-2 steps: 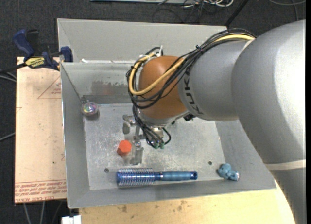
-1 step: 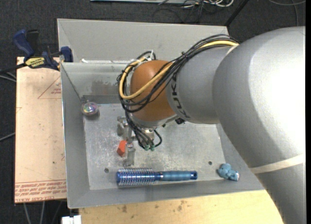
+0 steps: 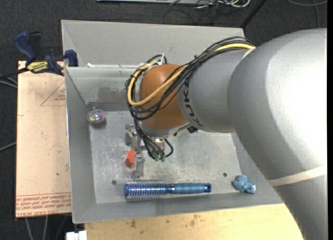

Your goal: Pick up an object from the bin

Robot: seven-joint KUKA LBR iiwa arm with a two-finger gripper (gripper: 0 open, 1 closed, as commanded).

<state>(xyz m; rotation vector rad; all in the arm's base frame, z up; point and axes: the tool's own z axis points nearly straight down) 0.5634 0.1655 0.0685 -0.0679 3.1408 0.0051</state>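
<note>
Here, thing: small orange-red piece [image 3: 130,158] beside the jaws.
Jaws: opening cannot be told.
Room: brush [image 3: 166,188] along near edge of bin [image 3: 79,145].

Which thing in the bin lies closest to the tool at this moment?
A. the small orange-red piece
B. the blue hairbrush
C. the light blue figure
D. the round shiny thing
A: the small orange-red piece lies right beside the tool, near the middle of the bin floor, while the blue hairbrush, the light blue figure and the round shiny thing are all farther from it.
</note>
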